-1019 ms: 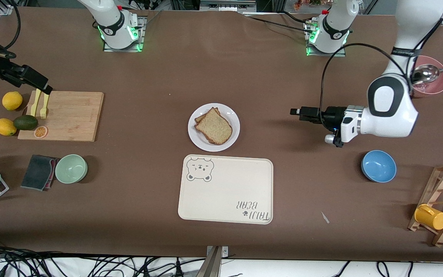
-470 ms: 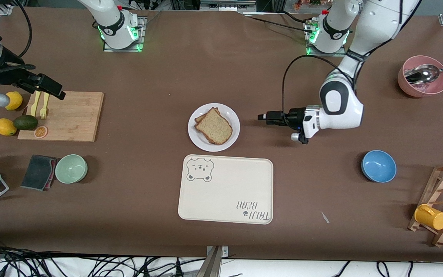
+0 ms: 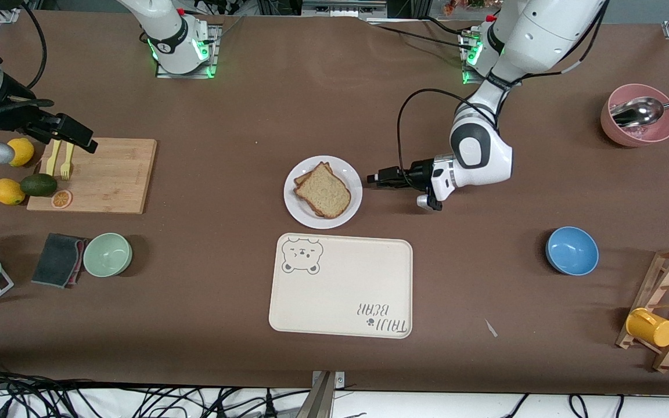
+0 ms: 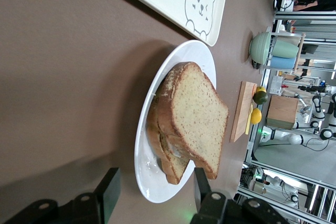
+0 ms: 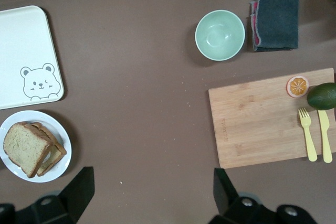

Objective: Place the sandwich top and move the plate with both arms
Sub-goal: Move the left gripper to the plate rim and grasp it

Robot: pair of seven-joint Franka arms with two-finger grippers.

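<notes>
A matt brown covering is lying smooth over the table [image 3: 241, 278], the plate [image 3: 351, 174] is shining glossy white under the rough, porous sandwich top [image 3: 324, 191], the tray [image 3: 340, 290] is looking matt cream, and the wooden board [image 3: 108, 174] is showing pale grain.

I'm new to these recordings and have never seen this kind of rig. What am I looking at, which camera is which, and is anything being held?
Two white robot arms stand at a brown table. One picture looks down from a high camera facing them; the other two come from cameras on each arm's wrist. In the middle sits the plate with stacked bread, the sandwich top uppermost, and a cream tray nearer the front camera. The left gripper is low beside the plate's rim, jaws apart just short of it, holding nothing yet. The right gripper waits, jaws open and empty, above the cutting board with its fork and knife.
</notes>
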